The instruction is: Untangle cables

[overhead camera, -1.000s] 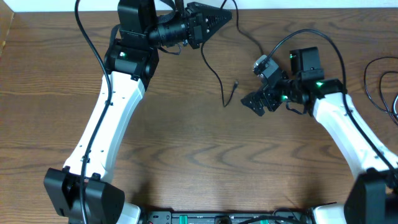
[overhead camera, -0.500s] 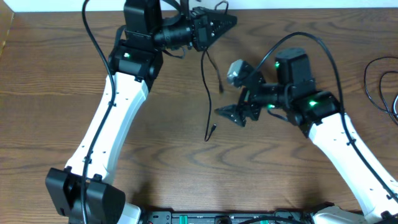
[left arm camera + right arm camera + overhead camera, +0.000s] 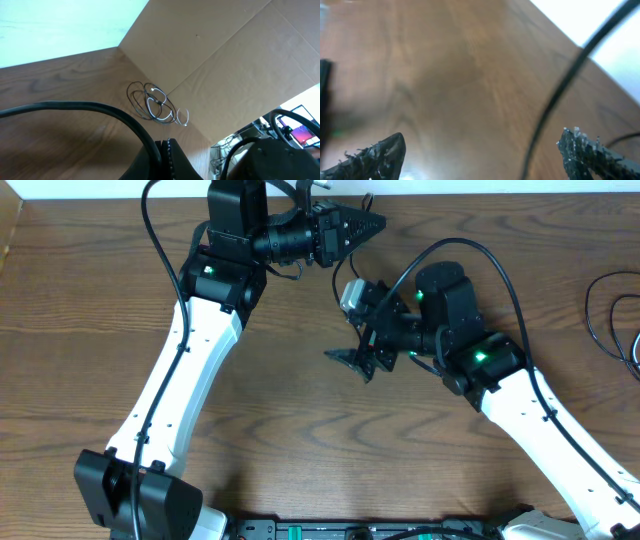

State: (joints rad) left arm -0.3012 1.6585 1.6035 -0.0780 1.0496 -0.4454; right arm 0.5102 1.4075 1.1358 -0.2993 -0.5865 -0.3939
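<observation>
The left tool (image 3: 378, 223) is clamped shut, and its wrist view shows a black cable (image 3: 100, 107) running into the closed tips, so it appears to be holding that cable above the counter (image 3: 300, 450). The right tool (image 3: 481, 140) stands wide and empty, just below and beside the left one. In its own blurred view the cable crosses the gap well off-centre, close to one finger (image 3: 585, 150).

The likeliest failure is a missed pinch. With so thin a cord near the edge of the gap, the fingers could close on air or push it aside. If the cord is caught, pulling against the left tool's grip could tighten a snag or strain a plug. The two tools are also close enough to collide.

The coil of cables (image 3: 150, 102), with a whitish cable (image 3: 184, 116) beside it, lies well away from both tools.
</observation>
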